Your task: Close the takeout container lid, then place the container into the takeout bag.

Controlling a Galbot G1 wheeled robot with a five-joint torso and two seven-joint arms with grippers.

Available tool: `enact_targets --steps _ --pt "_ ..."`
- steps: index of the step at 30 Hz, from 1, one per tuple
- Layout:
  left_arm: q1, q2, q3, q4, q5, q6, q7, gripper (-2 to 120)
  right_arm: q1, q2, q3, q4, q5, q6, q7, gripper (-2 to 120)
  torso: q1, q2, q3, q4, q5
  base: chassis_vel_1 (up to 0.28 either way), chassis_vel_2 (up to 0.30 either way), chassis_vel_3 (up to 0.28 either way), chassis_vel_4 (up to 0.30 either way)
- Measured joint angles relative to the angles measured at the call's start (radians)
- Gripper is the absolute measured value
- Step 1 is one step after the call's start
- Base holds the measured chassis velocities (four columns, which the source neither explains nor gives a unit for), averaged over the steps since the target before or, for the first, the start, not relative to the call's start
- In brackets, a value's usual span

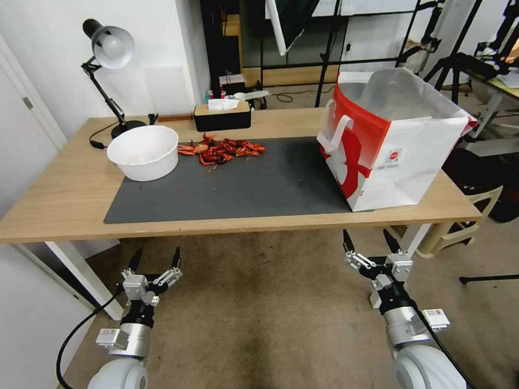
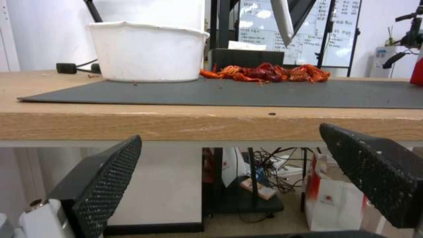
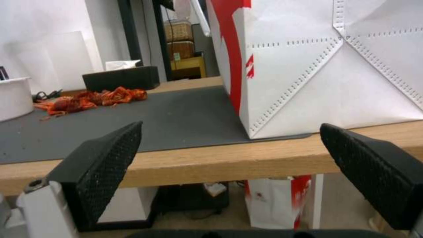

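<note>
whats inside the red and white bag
From the head view, the bag stands open on the table's right end. Its silvery lining shows near the top; the walls hide the bottom, but a clear plastic item can be seen inside.

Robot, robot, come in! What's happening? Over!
Left tool and right tool open, below table edge. Bag upright on table. White bowl, red scraps nearby.

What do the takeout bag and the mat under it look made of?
Takeout bag: likely matte paper, with creased panels and stitch-like perforated fold lines; silvery lining inside, probably foil. Mat: thin dark grey sheet, matte, perhaps rubber or felt; can't tell which.
</note>
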Motion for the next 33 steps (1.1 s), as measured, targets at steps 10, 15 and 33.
enact_targets --steps 10,15,33 --pt "0.000 0.000 0.000 0.000 0.000 0.000 0.000 100 0.001 -0.001 0.000 0.001 0.001 -0.002 0.000 100 0.000 0.000 0.000 0.0000 0.0000 0.000 0.000 0.000 0.000" --pt "0.000 0.000 0.000 0.000 -0.001 0.000 0.000 100 0.001 -0.001 0.000 0.001 0.002 -0.003 0.000 100 0.000 0.000 0.000 0.0000 0.0000 0.000 0.000 0.000 0.000" --pt "0.000 0.000 -0.001 0.000 0.000 0.001 -0.001 100 0.002 -0.002 0.000 0.002 0.003 -0.004 0.000 100 0.000 0.000 0.000 0.0000 0.0000 0.000 0.000 0.000 0.000"
